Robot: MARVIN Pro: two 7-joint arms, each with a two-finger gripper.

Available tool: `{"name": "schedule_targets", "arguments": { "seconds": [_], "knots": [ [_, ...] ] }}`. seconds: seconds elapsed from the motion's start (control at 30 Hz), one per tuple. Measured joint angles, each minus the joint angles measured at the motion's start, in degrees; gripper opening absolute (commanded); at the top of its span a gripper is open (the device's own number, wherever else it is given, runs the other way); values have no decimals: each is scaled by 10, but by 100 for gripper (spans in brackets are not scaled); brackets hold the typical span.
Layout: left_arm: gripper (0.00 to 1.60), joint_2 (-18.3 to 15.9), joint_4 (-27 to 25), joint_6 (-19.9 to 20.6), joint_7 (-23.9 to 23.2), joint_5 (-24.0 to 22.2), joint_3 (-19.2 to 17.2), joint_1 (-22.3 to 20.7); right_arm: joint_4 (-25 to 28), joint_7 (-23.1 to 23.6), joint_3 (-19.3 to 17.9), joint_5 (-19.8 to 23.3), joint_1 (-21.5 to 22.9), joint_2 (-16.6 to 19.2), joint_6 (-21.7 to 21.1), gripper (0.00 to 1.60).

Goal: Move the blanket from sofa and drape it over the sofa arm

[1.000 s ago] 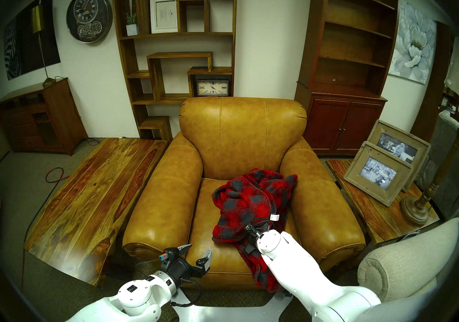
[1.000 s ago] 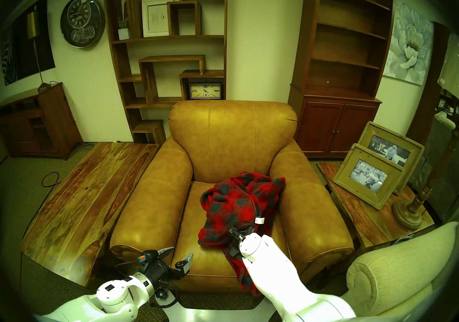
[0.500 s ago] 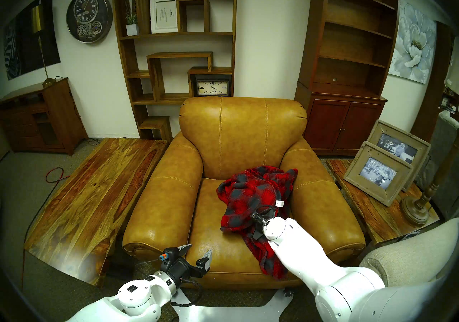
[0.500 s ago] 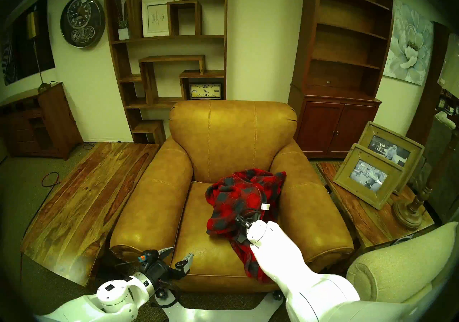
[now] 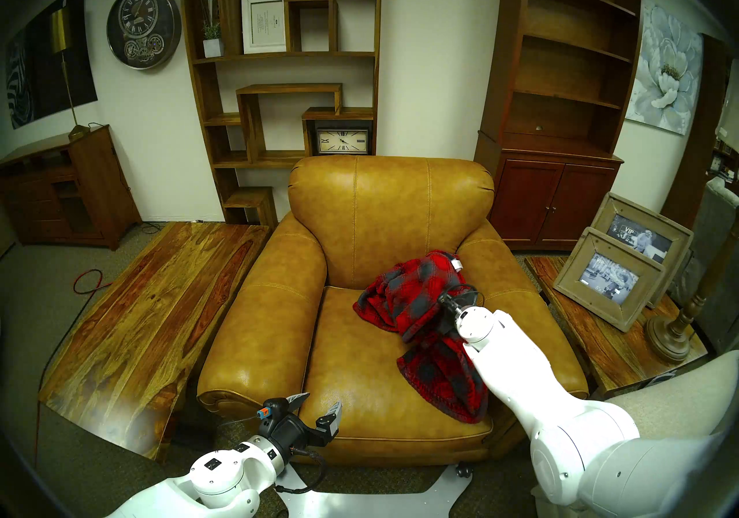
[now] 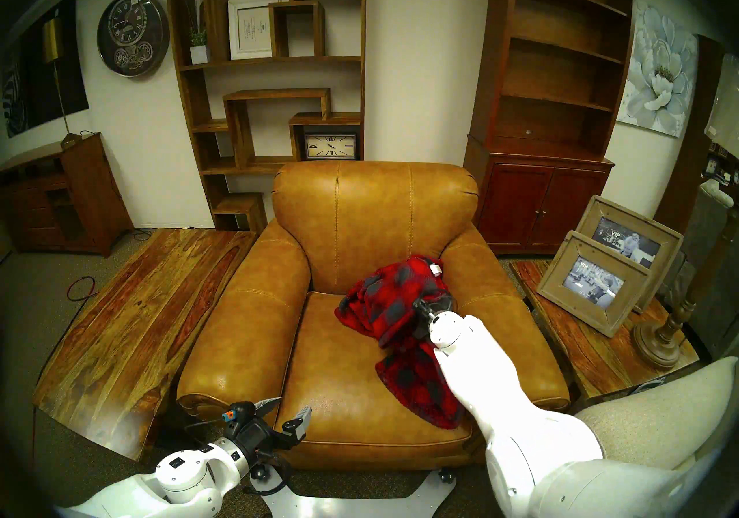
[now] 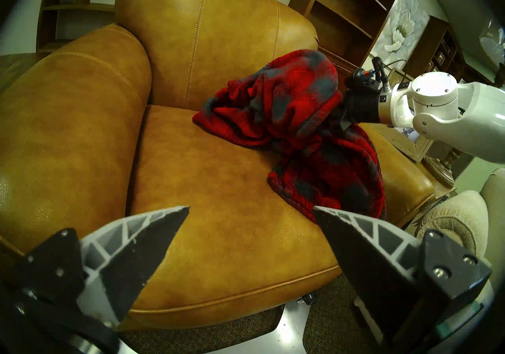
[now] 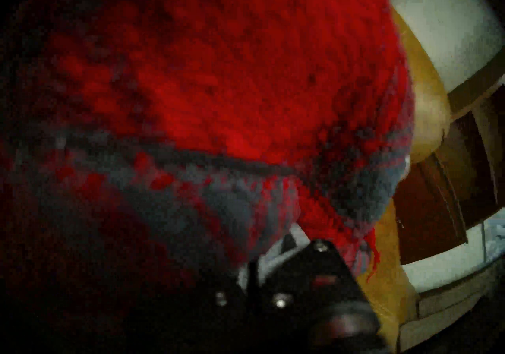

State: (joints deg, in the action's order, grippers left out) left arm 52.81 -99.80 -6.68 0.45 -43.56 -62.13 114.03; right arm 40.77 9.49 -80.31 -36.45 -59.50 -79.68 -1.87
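Right gripper point(image 7: 345, 111): clamped on blanket point(image 5: 420, 297), fingers buried in fleece.
Left gripper point(image 5: 318, 409): apart, idle.
Risk: trailing folds drag across seat, pulling loose short of sofa arm point(image 5: 520, 325).

The word "VIP" stood in white on the black-and-white print in the rear picture frame point(image 5: 641, 234), at the far edge of the side table point(image 5: 624, 349) to the right of the sofa, and again, fainter, on the print in the front picture frame point(image 5: 608, 278). Roman numerals ringed the dial of the round wall clock point(image 5: 143, 27) and the face of the rectangular shelf clock point(image 5: 342, 141). The printed lines on the white-framed sheet point(image 5: 265, 23) were too small to read, as was the blanket's white tag point(image 5: 456, 264).
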Motion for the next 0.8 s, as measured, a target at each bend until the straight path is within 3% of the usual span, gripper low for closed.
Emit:
{"name": "schedule_targets", "arguments": {
  "seconds": [0.37,0.8],
  "knots": [
    [160,0,0,0,0,0,0,0,10,13,-76,-27,40,66,27,0],
    [160,0,0,0,-1,0,0,0,5,139,-117,-127,49,143,100,0]
  ]
}}
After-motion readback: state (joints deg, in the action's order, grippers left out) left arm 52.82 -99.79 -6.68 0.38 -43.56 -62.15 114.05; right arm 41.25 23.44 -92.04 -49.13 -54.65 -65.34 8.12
